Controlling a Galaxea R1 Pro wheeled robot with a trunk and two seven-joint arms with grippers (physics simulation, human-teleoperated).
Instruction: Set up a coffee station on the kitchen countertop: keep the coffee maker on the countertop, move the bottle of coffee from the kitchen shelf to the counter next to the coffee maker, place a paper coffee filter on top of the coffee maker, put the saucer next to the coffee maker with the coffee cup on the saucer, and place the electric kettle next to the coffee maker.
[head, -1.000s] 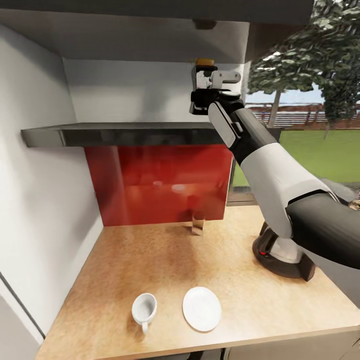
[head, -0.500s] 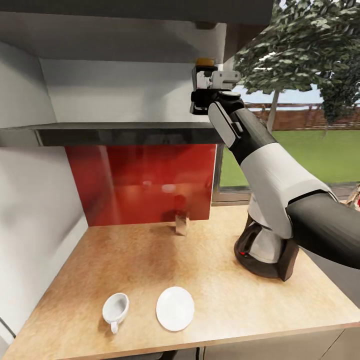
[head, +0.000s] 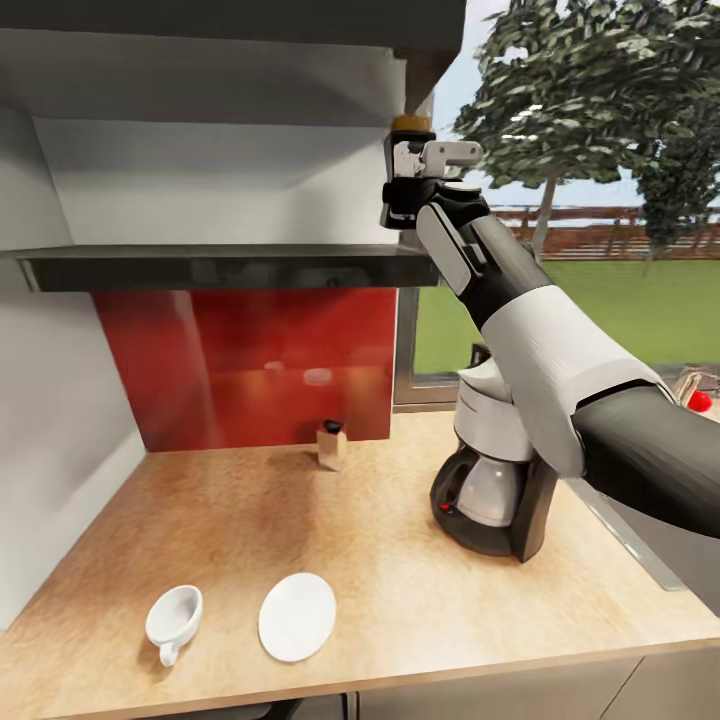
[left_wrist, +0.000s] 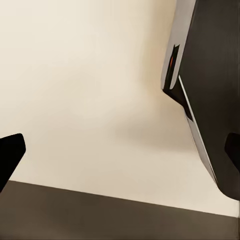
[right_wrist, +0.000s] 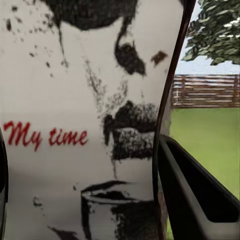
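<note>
Wood countertop (head: 230, 520): white coffee cup (head: 174, 618) upright just beside the saucer (head: 297, 616), coffee maker (head: 492, 478) further right. Right gripper (head: 412, 168) clamped on the yellow-capped bottle of coffee (right_wrist: 85, 125) above the shelf (head: 230, 267). Left gripper (left_wrist: 120, 150) fingers apart.

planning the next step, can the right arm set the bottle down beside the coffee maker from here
Probably yes: the right hand holds the bottle up high, and bare counter lies left of the coffee maker.
</note>
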